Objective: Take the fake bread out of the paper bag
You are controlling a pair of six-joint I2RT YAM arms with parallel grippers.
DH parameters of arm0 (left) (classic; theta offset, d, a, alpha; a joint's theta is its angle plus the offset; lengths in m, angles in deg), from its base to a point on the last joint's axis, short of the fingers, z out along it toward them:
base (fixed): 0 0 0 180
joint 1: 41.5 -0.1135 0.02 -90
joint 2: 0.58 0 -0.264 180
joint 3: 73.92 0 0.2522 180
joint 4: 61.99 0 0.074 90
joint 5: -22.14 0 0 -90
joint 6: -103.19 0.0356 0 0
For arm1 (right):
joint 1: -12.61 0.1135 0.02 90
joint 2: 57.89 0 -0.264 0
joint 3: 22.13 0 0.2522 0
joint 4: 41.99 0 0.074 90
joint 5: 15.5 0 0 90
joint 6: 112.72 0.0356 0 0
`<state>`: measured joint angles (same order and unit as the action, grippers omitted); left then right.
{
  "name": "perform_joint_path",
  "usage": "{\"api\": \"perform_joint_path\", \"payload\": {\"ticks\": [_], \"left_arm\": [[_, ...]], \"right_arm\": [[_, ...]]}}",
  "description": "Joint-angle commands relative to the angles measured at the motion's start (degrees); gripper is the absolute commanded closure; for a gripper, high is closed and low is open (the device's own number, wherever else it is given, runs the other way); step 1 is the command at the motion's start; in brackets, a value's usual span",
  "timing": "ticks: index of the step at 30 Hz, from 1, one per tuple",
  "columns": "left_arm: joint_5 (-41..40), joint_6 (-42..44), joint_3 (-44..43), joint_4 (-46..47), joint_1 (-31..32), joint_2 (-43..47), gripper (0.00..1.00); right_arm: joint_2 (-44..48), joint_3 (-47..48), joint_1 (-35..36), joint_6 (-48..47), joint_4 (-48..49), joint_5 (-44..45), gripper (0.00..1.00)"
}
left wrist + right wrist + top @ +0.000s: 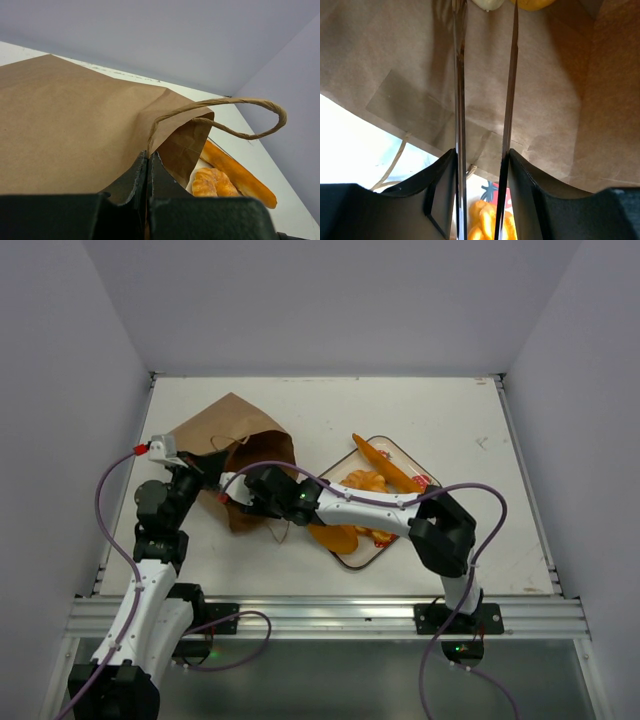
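The brown paper bag (240, 445) lies on its side at the left, mouth facing the tray. My left gripper (205, 470) is shut on the bag's rim by a handle; the left wrist view shows this pinch (148, 156) and the loop handle (270, 107). My right gripper (243, 492) reaches into the bag's mouth. In the right wrist view its fingers (459, 75) stand a narrow gap apart inside the bag (550, 90), and a small pale bun (487, 4) sits between the tips at the top edge, with an orange piece (532, 4) beside it.
A white strawberry-printed tray (420, 483) lies right of the bag and holds a baguette (385, 465), a braided loaf (362, 483) and a flat disc (335, 537). The baguette (237, 172) and loaf (212, 182) also show in the left wrist view. Walls enclose the table on three sides.
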<state>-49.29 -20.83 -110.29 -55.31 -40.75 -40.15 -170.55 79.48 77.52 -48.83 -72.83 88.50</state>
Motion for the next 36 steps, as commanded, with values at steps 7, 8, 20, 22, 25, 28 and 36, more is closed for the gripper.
{"api": "perform_joint_path", "payload": {"ticks": [7, 8, 20, 22, 25, 28, 36], "left_arm": [[3.14, -4.30, -1.12, 5.04, 0.39, 0.29, 1.00], [3.40, -4.47, -1.12, 5.13, 0.39, 0.37, 1.00], [3.14, -4.04, -1.12, 5.04, 0.39, 0.28, 1.00], [2.53, -3.69, -1.12, 4.69, 0.39, 0.37, 1.00], [1.30, -2.72, -1.12, 4.08, 0.39, 0.20, 1.00], [0.33, -2.37, -0.77, 4.42, 0.39, -0.42, 1.00], [-1.25, -2.72, -0.24, 6.18, 0.39, -2.09, 1.00]], "right_arm": [[-2.39, 3.46, 1.10, -2.37, 3.37, 0.06, 0.60], [-2.65, 3.64, 1.10, -2.54, 3.46, -0.02, 0.62], [-1.25, 2.41, 1.10, -2.28, 3.55, -0.72, 0.98], [0.51, 1.45, 1.10, -2.02, 3.46, -0.90, 1.00], [3.49, -0.22, 1.10, -1.23, 3.28, -1.43, 1.00], [5.95, -0.84, 1.10, 0.00, 2.06, -2.22, 1.00], [10.79, -5.15, 1.10, 1.76, 1.17, -3.10, 1.00]]}}
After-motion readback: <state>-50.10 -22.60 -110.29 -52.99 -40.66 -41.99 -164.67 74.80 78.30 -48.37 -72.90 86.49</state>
